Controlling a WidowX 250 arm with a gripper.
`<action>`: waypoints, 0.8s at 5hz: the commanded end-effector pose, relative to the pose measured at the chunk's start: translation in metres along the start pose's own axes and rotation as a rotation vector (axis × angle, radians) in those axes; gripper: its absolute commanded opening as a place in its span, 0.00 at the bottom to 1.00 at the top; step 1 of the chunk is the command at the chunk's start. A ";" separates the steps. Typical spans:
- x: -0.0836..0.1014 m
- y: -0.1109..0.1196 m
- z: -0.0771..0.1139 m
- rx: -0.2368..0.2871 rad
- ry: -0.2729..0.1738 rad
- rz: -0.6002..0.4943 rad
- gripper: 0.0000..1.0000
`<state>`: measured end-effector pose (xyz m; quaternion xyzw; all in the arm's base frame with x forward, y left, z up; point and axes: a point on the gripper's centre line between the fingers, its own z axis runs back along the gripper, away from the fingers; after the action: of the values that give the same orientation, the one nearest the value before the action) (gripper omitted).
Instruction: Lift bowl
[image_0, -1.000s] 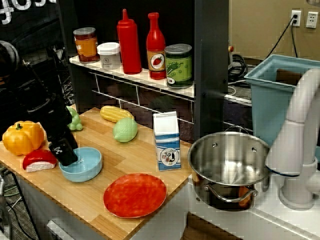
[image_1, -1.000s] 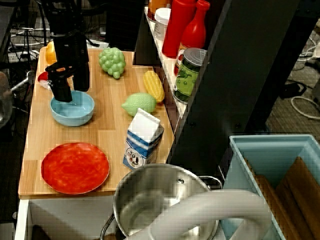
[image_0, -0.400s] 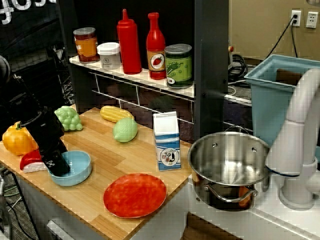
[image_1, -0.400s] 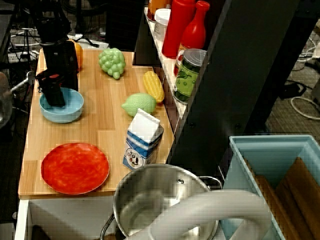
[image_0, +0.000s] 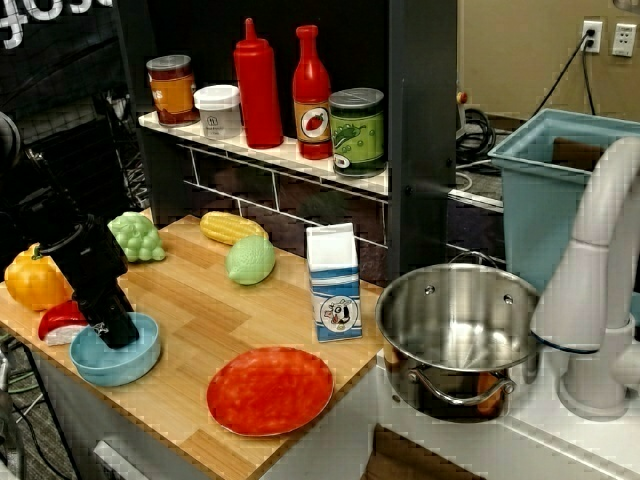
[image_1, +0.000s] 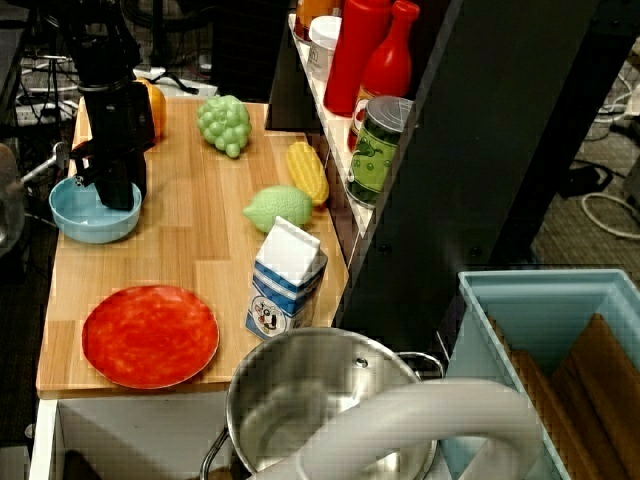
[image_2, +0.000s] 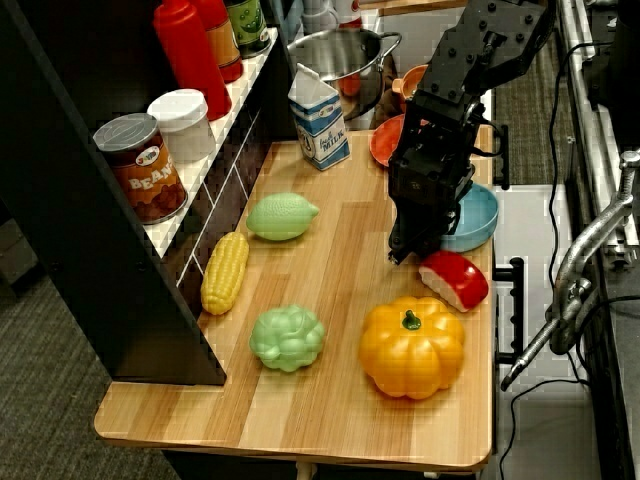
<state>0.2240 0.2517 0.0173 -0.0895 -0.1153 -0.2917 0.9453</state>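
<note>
Wooden counter (image_0: 250, 330), blue bowl (image_0: 95, 365) at edge, shelf (image_0: 260, 150) behind

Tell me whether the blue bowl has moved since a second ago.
Yes. The bowl has slid toward the counter's outer edge, away from the milk carton and the shelf, with the gripper on its rim. It now overhangs the edge.

The can (image_2: 140, 165) on the shelf reads "BEANS" on its label. White letters (image_0: 40, 18) at the top left of the front view are cut off and read roughly "gos". The milk carton's (image_2: 318, 115) print is too small to read.
</note>
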 end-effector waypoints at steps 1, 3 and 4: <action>0.006 -0.005 0.023 -0.035 -0.009 0.004 0.00; 0.038 -0.014 0.082 -0.139 -0.074 -0.062 0.00; 0.045 -0.010 0.106 -0.201 -0.047 -0.143 0.00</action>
<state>0.2353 0.2390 0.1139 -0.2073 -0.1081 -0.3537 0.9057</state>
